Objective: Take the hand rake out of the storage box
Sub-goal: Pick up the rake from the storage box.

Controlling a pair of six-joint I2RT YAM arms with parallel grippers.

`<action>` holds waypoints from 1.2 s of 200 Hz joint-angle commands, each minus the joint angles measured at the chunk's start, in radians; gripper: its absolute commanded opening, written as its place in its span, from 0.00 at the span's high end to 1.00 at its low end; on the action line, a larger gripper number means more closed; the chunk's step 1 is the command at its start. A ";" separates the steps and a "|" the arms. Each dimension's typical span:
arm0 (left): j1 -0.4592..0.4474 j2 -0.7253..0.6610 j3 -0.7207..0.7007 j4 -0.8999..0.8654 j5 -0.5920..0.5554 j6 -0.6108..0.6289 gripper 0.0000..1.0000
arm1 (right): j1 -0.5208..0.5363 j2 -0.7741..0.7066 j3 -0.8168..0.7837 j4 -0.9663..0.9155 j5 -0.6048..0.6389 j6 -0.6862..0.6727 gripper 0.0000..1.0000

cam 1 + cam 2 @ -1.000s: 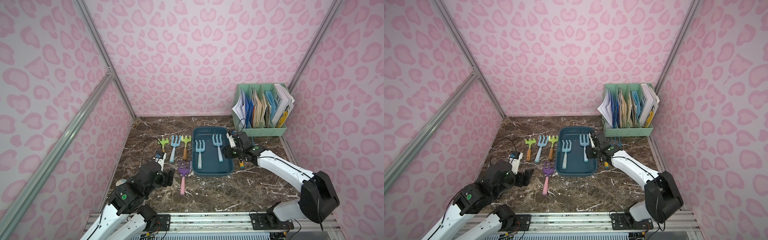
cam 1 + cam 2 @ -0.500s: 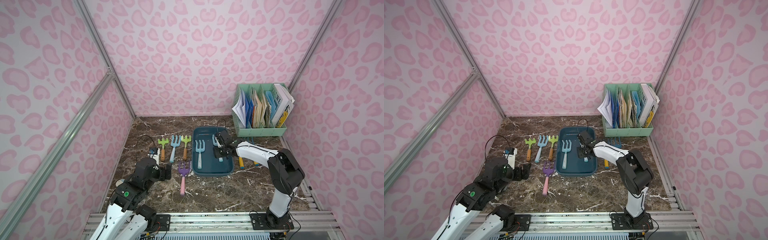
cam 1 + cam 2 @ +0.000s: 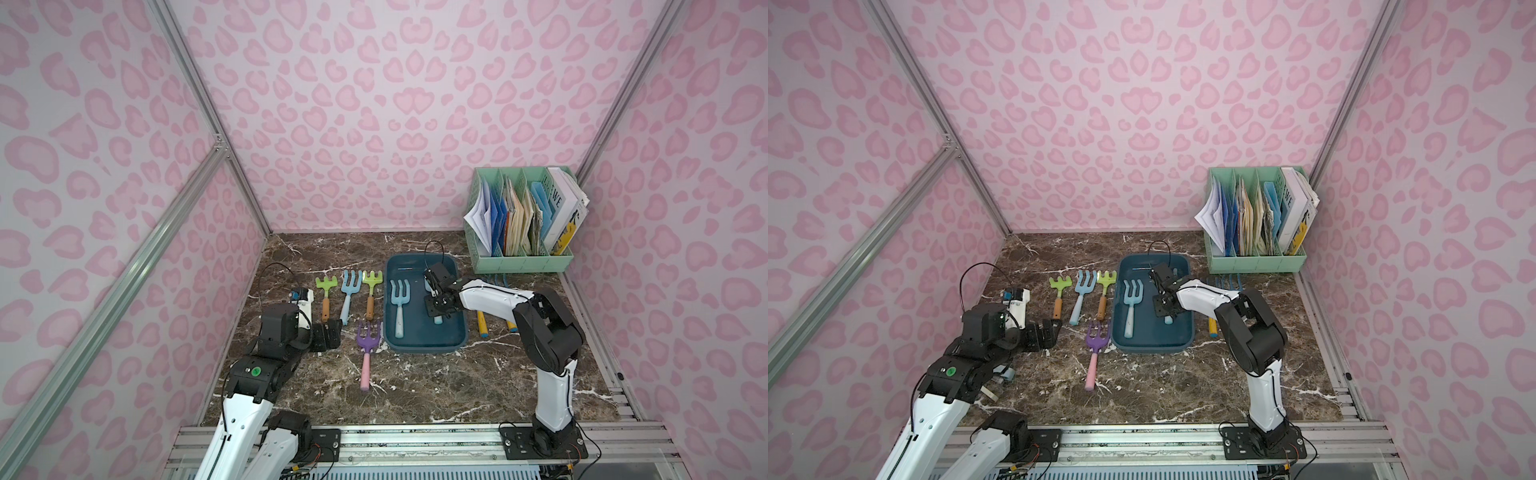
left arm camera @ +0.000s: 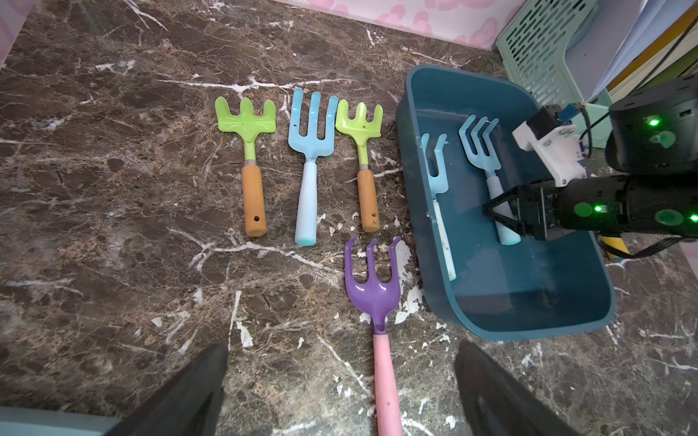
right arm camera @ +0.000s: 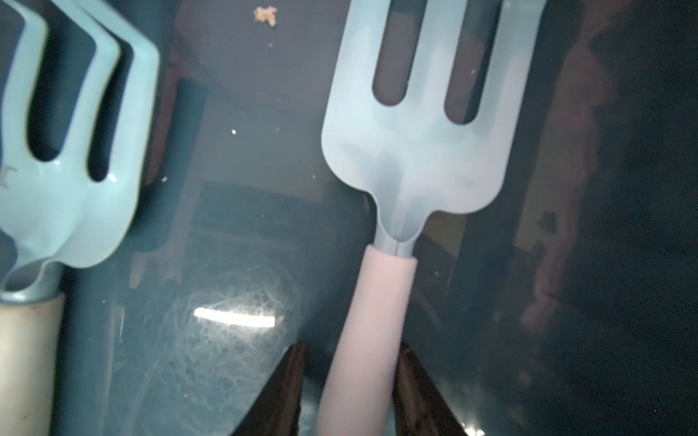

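Note:
The storage box (image 3: 424,350) (image 3: 1150,350) (image 4: 528,321) is a shallow teal tray on the marble table. Two light blue hand rakes lie in it. My right gripper (image 3: 436,305) (image 3: 1163,308) (image 4: 498,211) (image 5: 349,377) reaches into the box from the right. It is closing on the pale handle of the right-hand rake (image 3: 437,320) (image 4: 479,147) (image 5: 415,151), which rests on the box floor. The other rake (image 3: 400,299) (image 3: 1132,299) (image 5: 64,188) lies free beside it. My left gripper (image 3: 329,333) (image 3: 1048,332) (image 4: 342,347) hovers open left of the box, holding nothing.
Three rakes (image 3: 350,295) lie in a row left of the box, and a purple one with a pink handle (image 3: 366,349) (image 4: 374,287) lies in front of them. A mint-green file rack (image 3: 519,262) stands at the back right. Yellow-handled tools (image 3: 482,326) lie right of the box.
My right gripper has moved from the box's right edge in over the right-hand rake and narrowed onto its handle. The left arm has moved a little, still open.

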 commanded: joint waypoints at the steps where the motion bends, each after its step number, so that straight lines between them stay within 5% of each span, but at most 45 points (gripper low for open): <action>1: 0.004 0.010 0.002 0.015 0.031 0.002 0.03 | 0.001 0.010 0.001 -0.033 -0.015 0.002 0.74; 54: 0.007 0.006 0.002 0.007 0.024 0.000 0.03 | -0.001 -0.036 -0.050 -0.004 -0.033 0.003 0.85; 240: 0.007 0.055 0.004 -0.012 0.052 -0.001 0.03 | -0.011 -0.293 -0.184 0.116 -0.200 -0.026 0.88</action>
